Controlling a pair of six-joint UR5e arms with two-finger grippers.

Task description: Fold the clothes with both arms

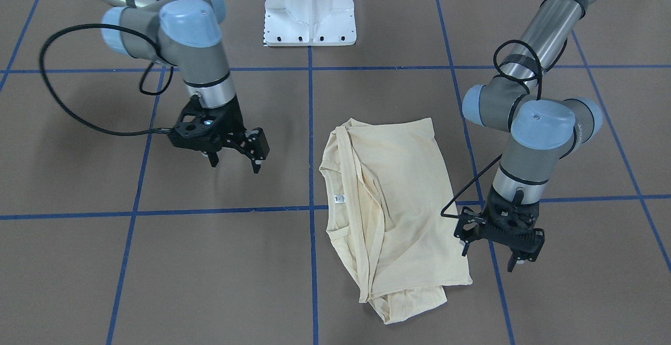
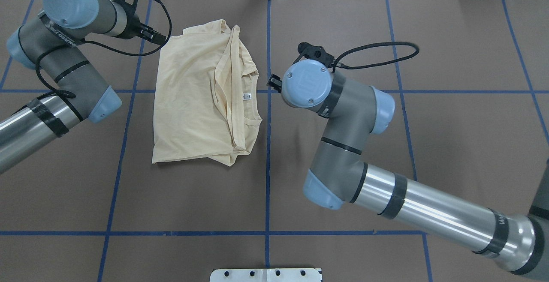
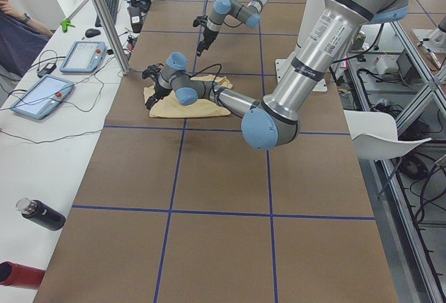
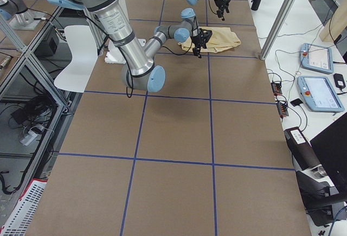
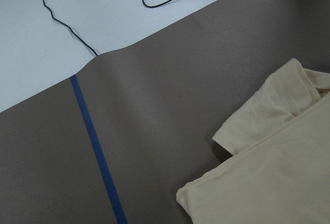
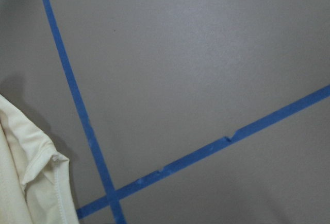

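The cream-yellow T-shirt [image 1: 398, 198] lies folded on the brown table, its print hidden and its white neck tag [image 1: 339, 198] showing at the collar. My left gripper [image 1: 487, 256] hovers open and empty just off the shirt's edge near its lower corner. In the overhead view it [image 2: 153, 37] is at the shirt's [image 2: 193, 102] far left corner. My right gripper [image 1: 235, 164] hovers open and empty over bare table, close to the collar side. The left wrist view shows a shirt corner [image 5: 278, 172]. The right wrist view shows a collar edge [image 6: 26, 183].
The white pedestal base [image 1: 310, 9] stands at the robot's side of the table. Blue tape lines [image 1: 312, 208] cross the brown table. Beyond the table's far edge is a white bench with tablets [image 3: 42, 97] and bottles [image 3: 40, 214]; a person [image 3: 14, 24] sits there.
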